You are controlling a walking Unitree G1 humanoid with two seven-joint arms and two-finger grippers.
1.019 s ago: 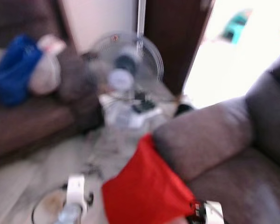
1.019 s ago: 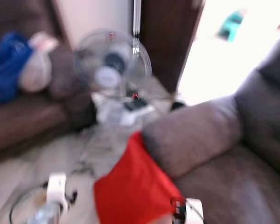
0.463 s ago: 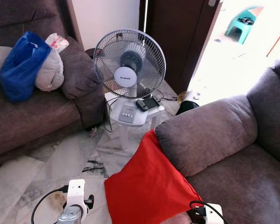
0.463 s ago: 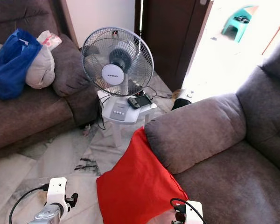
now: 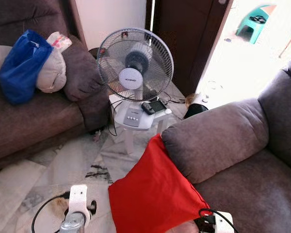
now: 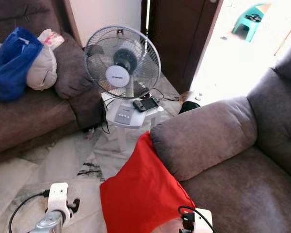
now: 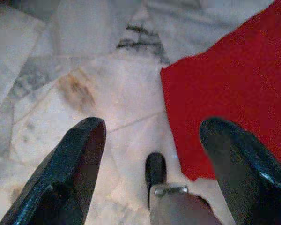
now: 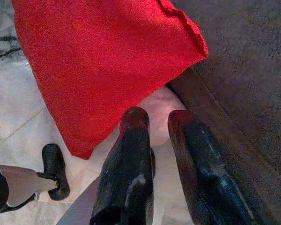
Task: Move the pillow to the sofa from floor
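Observation:
A red pillow [image 5: 153, 194] stands on the marble floor, leaning against the armrest of the grey sofa [image 5: 218, 136]. The left wrist view shows my left gripper [image 7: 152, 129] open above bare floor, with the pillow's [image 7: 234, 93] edge beside one finger. In the right wrist view my right gripper [image 8: 158, 117] hangs low at the pillow's [image 8: 98, 61] bottom corner, where it meets the sofa's base [image 8: 243, 70]. Its fingers [image 8: 131, 154] are close together with nothing between them. Both wrists, left [image 5: 77, 206] and right [image 5: 218, 223], show at the bottom of the eye views.
A standing fan [image 5: 134, 65] sits on a white stool [image 5: 136, 119] just beyond the pillow. A brown sofa [image 5: 34, 116] at the left carries a blue bag [image 5: 22, 65] and cushions. A bright doorway [image 5: 242, 53] opens behind the grey sofa.
The blurred picture of a second ago has sharpened and the view has shifted slightly. The pillow and both grippers keep their places.

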